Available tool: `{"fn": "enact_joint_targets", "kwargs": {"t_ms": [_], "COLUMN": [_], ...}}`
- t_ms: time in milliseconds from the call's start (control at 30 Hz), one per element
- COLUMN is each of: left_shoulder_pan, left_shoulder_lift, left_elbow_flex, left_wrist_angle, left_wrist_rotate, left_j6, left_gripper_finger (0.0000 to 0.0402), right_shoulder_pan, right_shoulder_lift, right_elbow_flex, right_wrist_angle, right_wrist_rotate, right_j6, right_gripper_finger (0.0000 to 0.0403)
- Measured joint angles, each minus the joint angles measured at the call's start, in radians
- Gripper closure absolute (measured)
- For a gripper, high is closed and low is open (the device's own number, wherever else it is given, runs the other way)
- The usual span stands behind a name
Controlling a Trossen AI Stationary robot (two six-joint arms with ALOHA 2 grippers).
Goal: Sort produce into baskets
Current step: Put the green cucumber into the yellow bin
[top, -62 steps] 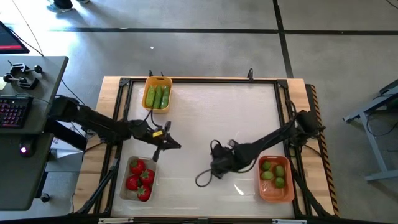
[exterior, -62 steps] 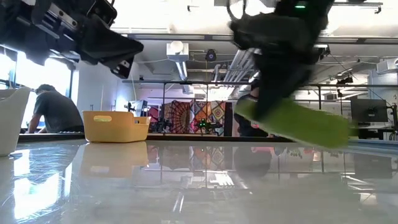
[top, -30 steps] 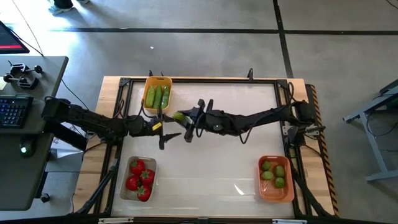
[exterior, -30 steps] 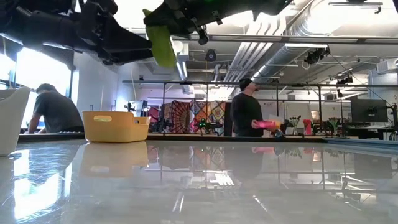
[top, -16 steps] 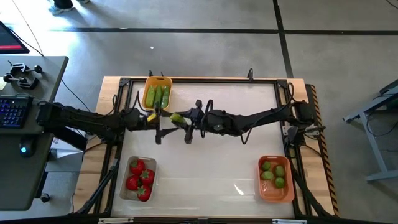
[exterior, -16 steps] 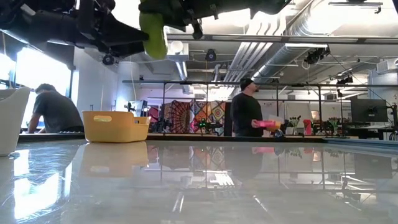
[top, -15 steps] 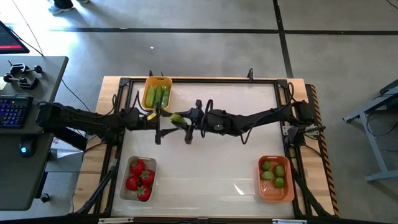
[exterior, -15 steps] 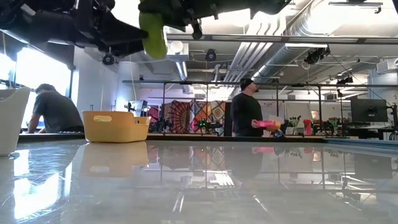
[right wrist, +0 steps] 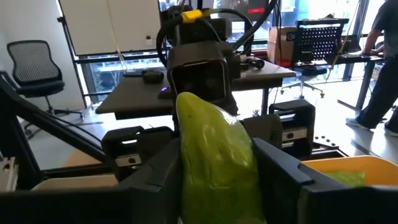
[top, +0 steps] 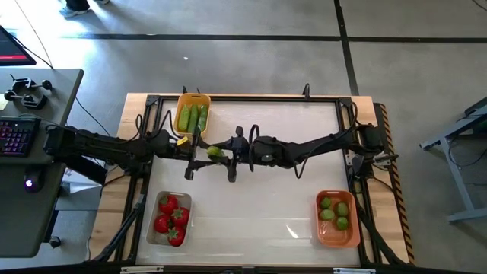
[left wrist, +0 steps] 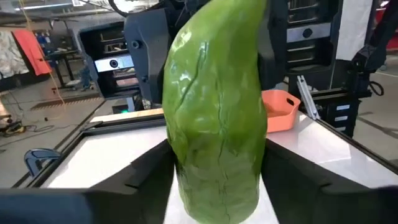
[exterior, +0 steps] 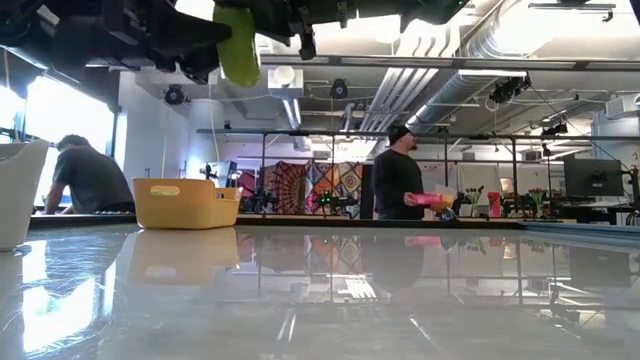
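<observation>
both arms matte black, built of slim tubular links with chunky boxy joints. left arm carries a small yellow tag near the wrist and thin black cable loops by the forearm. right arm has black cable coils looping off the wrist section. right gripper has flat, angular black plastic fingers with bevelled edges. left gripper fingers same dark plastic, broad and wedge-shaped. left wrist block seen from the right wrist view is a square black housing with a yellow cable tie on top.
</observation>
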Motion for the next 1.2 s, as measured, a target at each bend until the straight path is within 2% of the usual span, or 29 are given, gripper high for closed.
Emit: {"fn": "enact_joint_targets", "kwargs": {"t_ms": [200,400,533,700,833,967,1067,1200], "left_shoulder_pan": [0.002,0.023,0.055,0.103,0.147,0.212,0.283,0.408], "left_shoulder_lift": [0.006,0.006,0.006,0.007,0.002,0.003,0.003,0.003], "left_elbow_flex": [0.035,0.046,0.046,0.046,0.134,0.28,0.394,0.477], "left_wrist_angle": [-0.032,-0.108,-0.152,-0.23,-0.429,-0.742,-1.008,-1.189], "left_wrist_rotate": [0.038,0.045,0.031,0.023,-0.034,-0.228,-0.346,-0.377], "left_j6": [0.01,0.022,-0.004,-0.028,-0.094,-0.192,-0.286,-0.392], "left_gripper_finger": [0.0252,0.0261,0.0261,0.0261,0.0262,0.0262,0.0263,0.0263], "right_shoulder_pan": [0.001,0.0,0.0,-0.006,-0.007,-0.04,-0.074,-0.112], "right_shoulder_lift": [-0.001,-0.014,-0.063,-0.14,-0.201,-0.255,-0.273,-0.278], "right_elbow_flex": [-0.001,-0.003,-0.003,0.0,0.0,0.0,0.0,0.0], "right_wrist_angle": [0.02,-0.013,-0.08,-0.162,-0.282,-0.453,-0.604,-0.744], "right_wrist_rotate": [0.001,0.022,0.107,0.268,0.381,0.487,0.477,0.452], "right_j6": [-0.01,-0.057,-0.112,-0.153,-0.206,-0.18,-0.103,-0.044], "right_gripper_finger": [0.0228,0.0224,0.0223,0.0222,0.0222,0.0236,0.0273,0.0349]}}
